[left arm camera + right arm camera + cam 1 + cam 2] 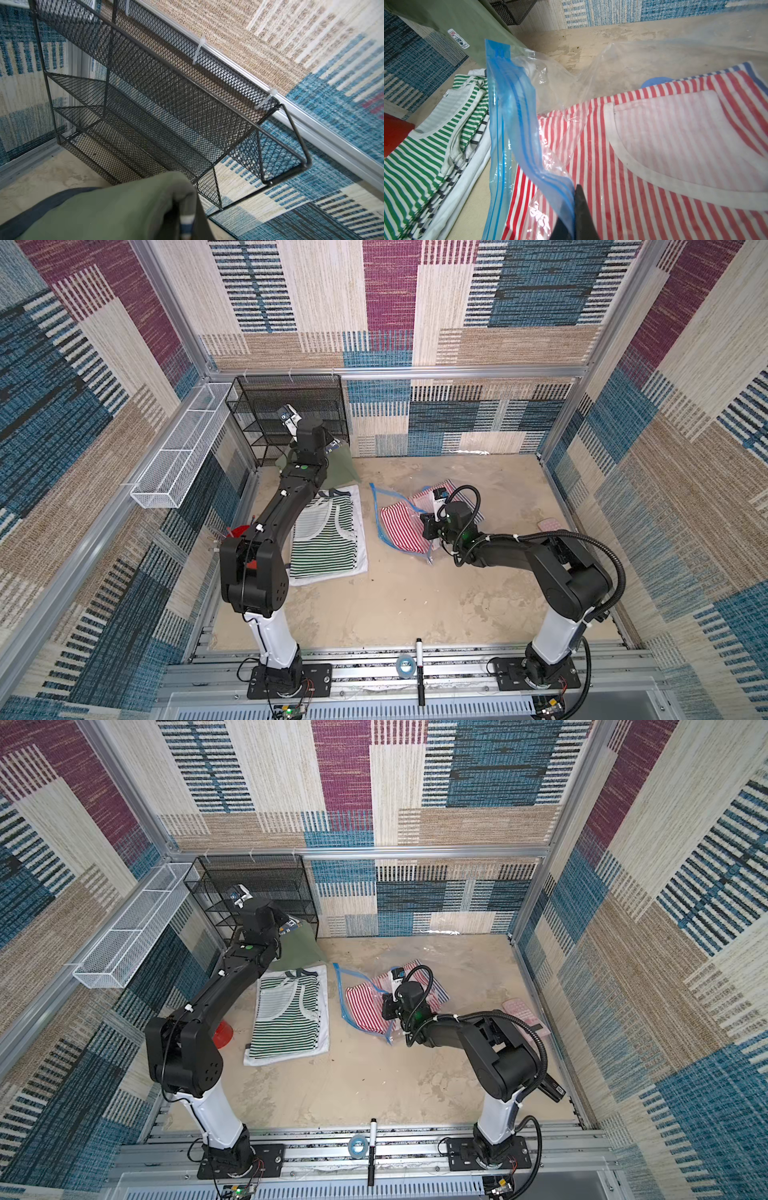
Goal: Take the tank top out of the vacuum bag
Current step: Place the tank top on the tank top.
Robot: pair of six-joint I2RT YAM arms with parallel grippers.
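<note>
Clerk: Both top views, what is listed?
Checker: Item: vacuum bag (380,506), mid-counter (395,605), mouth toward the stack of green-striped tops (328,539). Contents: red-striped tank top (401,526). At the bag's near edge, the right claw (427,531). Well apart, by the black mesh shelf (286,414), the left claw (332,446), over a green garment (343,475).

Clerk: Left wrist view?
Checker: Green garment (114,207) bunched round the claw, which is closed on it. Shelf (145,104) just beyond.

Clerk: Right wrist view?
Checker: The right claw (577,212) is clamped on the upper lip's blue zip strip (512,116), mouth gaping. The tank top (654,145) lies flat inside, hem at the opening. The blue valve (656,82) shows behind it.

Clerk: Hazards?
Checker: Three, by my reckoning. The slick film may slide out of the pinch. Hoisting one lip may drag bag and top together, as nothing pins the lower sheet. The left claw is occupied, so the green cloth must go down first, and its hanging folds could snag shelf wire or flop onto the stack.
</note>
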